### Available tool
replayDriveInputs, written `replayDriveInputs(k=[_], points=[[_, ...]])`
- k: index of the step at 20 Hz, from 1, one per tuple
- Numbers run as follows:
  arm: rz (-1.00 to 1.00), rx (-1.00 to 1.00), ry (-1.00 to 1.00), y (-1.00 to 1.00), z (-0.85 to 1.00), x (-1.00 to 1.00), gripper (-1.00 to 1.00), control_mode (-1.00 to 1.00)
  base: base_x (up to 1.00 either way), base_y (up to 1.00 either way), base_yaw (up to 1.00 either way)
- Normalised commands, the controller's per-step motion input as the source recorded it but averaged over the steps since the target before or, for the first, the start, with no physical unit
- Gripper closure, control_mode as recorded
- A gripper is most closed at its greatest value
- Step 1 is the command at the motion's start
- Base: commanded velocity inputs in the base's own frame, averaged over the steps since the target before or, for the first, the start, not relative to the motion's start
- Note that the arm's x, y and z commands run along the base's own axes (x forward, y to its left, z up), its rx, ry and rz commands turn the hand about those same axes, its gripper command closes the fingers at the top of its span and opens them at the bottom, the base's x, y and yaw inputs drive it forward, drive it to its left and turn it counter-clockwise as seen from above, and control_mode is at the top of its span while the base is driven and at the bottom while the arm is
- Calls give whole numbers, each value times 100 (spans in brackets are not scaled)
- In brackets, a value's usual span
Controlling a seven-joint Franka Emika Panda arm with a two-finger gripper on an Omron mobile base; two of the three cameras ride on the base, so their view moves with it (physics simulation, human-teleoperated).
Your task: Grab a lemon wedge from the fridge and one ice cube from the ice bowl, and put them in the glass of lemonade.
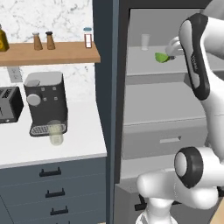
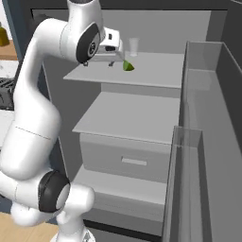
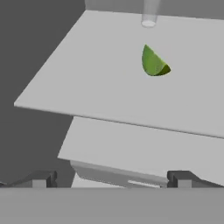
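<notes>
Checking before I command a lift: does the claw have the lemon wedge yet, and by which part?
Nothing is held. The claw is open, short of the lemon wedge lying on the fridge shelf.

The fridge stands open. Its top shelf carries two things — a green lemon wedge, lying toward the front, and a clear glass upright behind it, near the back wall. The two are apart. In the hand view the wedge rests with its tip pointing away, the glass beyond it. The next shelf down sits above a drawer.

Left of the fridge, a white counter holds a coffee machine, a toaster at the left edge, and a lemonade glass just in front of the machine. Above it, a wooden shelf bears two shakers, a small jar — and a bottle at the far left.
</notes>
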Motion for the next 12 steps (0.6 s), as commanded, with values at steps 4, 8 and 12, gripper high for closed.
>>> replayDriveInputs(k=[4, 8, 12], points=[[2, 0, 4, 0, -74, 66, -100, -100, 0, 0, 0], [1, 0, -1, -4, -41, 67, -100, -100, 0, 0, 0], [0, 0, -5, -21, 0, 43, -100, -100, 0, 0, 0]])
